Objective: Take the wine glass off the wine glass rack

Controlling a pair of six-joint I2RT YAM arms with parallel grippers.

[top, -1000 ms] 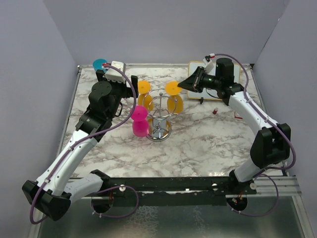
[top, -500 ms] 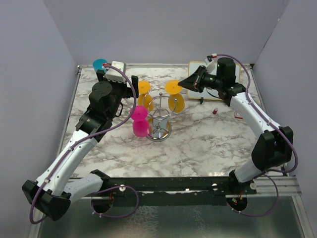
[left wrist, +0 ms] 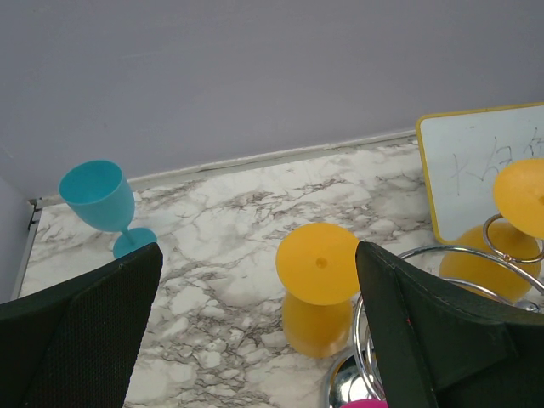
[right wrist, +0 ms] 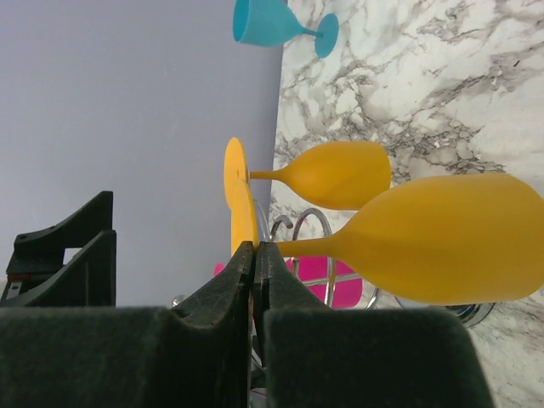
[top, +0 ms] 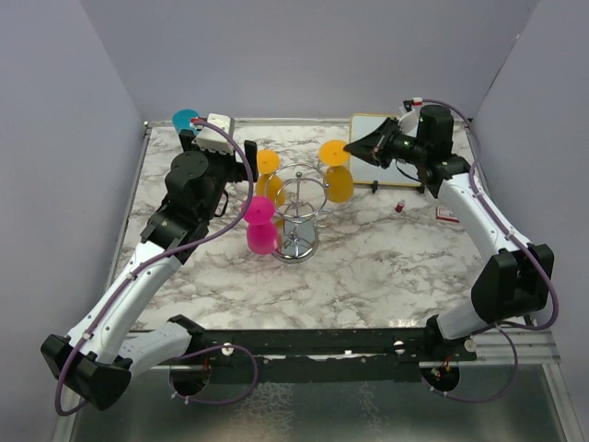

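Orange wine glass (top: 338, 182) hangs upside down just right of the chrome wine glass rack (top: 299, 216), our right tool (right wrist: 253, 263) pinching its foot, our left tool (left wrist: 255, 255) gaping wide.

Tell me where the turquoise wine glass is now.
In the top view, the turquoise wine glass stands upright at the far left corner of the table, just beyond the left gripper and well left of the wine glass rack.
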